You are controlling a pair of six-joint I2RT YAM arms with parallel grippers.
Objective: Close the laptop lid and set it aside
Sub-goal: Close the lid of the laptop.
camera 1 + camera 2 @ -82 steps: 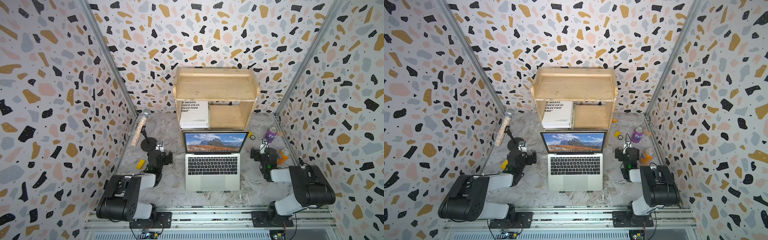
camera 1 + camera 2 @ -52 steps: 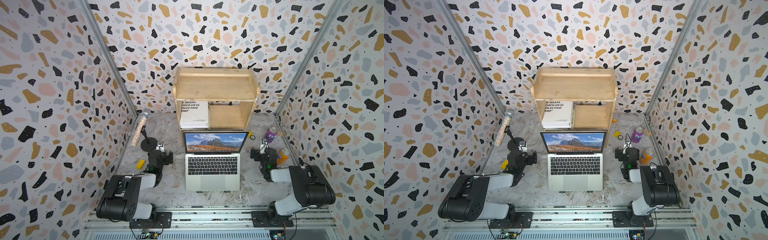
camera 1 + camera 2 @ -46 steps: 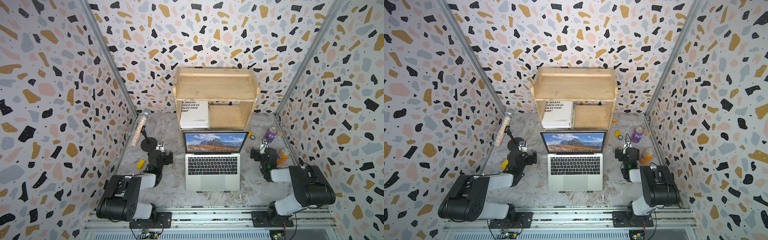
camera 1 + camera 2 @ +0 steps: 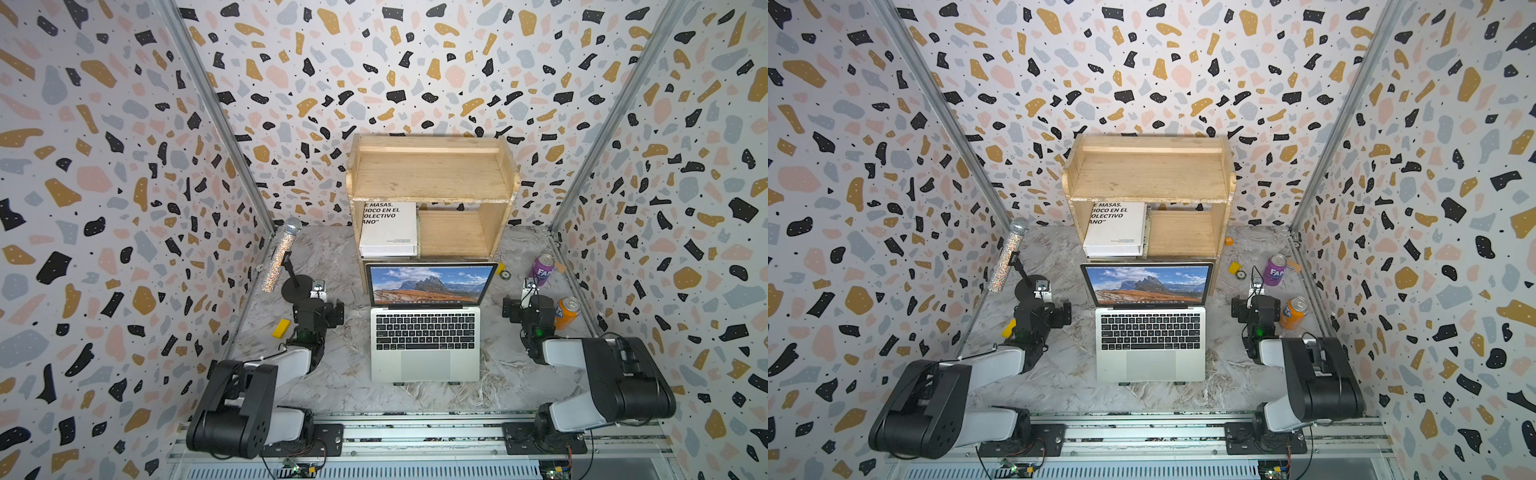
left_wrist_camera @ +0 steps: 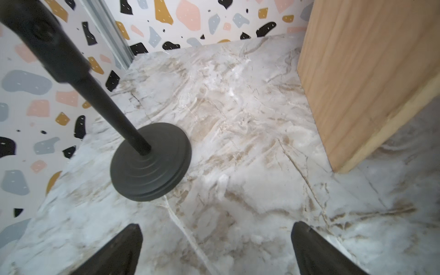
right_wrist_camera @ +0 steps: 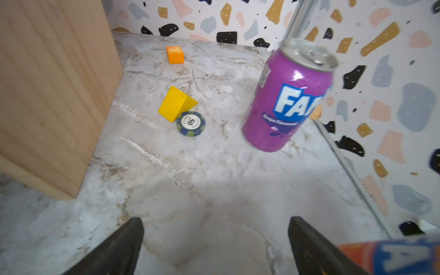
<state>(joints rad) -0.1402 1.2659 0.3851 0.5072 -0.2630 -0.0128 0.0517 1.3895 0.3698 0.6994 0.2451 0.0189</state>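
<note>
The silver laptop (image 4: 424, 332) (image 4: 1150, 332) sits open in the middle of the marble table, keyboard toward the arms. Its lid (image 4: 430, 284) (image 4: 1148, 284) stands upright and shows a mountain landscape. My left gripper (image 4: 319, 308) (image 5: 215, 229) rests low to the left of the laptop, open, with only bare marble between its fingers. To the right of the laptop my right gripper (image 4: 525, 305) (image 6: 215, 221) is open as well and holds nothing. Neither gripper touches the laptop, and neither wrist view shows it.
A wooden shelf (image 4: 432, 174) holding a white book (image 4: 388, 228) stands right behind the lid. A glittery microphone (image 4: 280, 255) on a black stand (image 5: 151, 162) is beside the left gripper. A purple can (image 6: 288, 95), orange can (image 4: 567, 311), yellow wedge (image 6: 177, 103), poker chip (image 6: 190, 123) and orange cube (image 6: 175, 54) lie at right.
</note>
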